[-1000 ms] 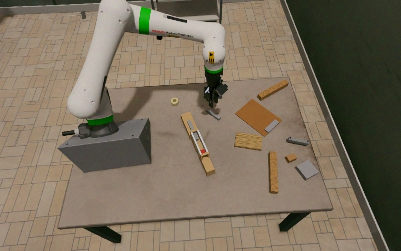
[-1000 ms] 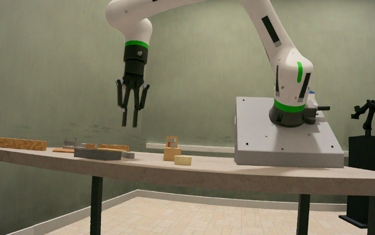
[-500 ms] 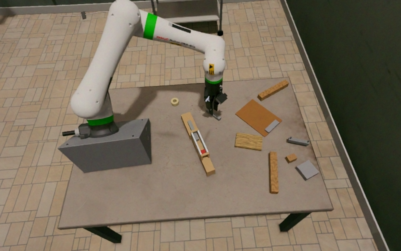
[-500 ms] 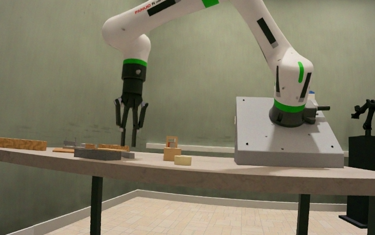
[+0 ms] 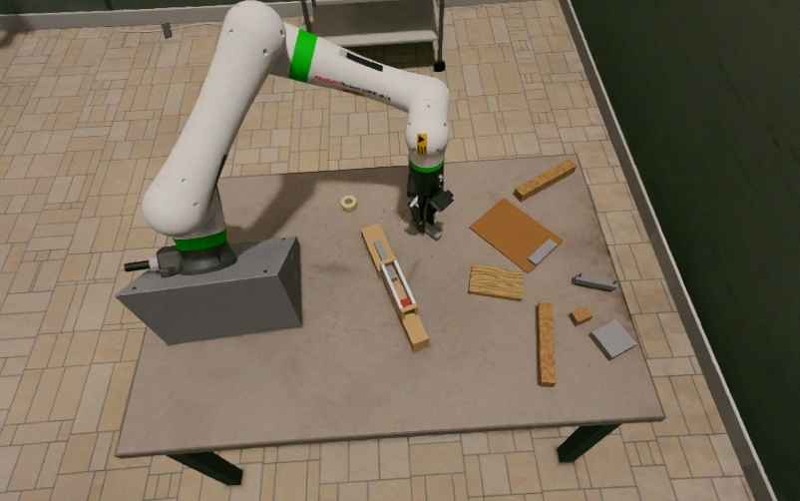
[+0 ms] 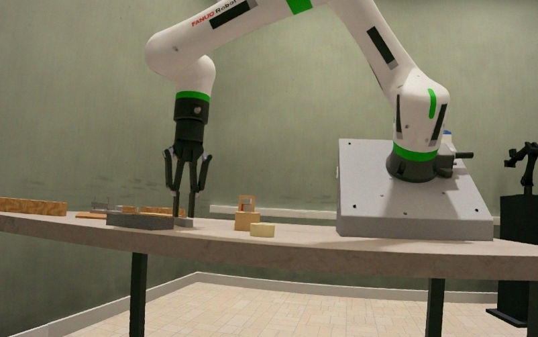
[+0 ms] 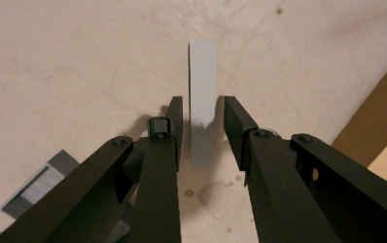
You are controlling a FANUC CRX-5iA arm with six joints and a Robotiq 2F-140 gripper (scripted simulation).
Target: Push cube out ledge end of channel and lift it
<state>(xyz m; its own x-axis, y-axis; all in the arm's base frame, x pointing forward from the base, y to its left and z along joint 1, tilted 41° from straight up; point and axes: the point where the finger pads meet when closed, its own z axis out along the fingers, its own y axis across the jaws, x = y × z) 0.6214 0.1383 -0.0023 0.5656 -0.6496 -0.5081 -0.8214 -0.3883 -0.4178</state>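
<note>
A long wooden channel point(image 5: 418, 334) point(image 6: 247, 219) lies across the middle of the table. A small red cube point(image 5: 405, 302) sits inside it, towards its near end. A short grey pieceshows inside further up. A thin grey bar point(image 5: 435, 235) point(image 6: 184, 222) point(image 7: 202, 68) lies flat on the table to the right of the channel's far end. My gripper point(image 5: 426, 227) point(image 6: 183, 213) point(image 7: 203, 112) is down at the table with one finger on each side of the bar. The fingers stand partly open, with a gap on each side of the bar.
A tape ring point(image 5: 348, 203) point(image 6: 261, 229) lies left of the gripper. To the right are an orange board point(image 5: 508, 227), wooden planks point(image 5: 496, 281) point(image 5: 546, 343) point(image 5: 544, 179), a small wooden block point(image 5: 581, 314), a grey plate point(image 5: 612, 338) and a grey bracket point(image 5: 595, 281). The robot base point(image 5: 235, 294) stands at the left.
</note>
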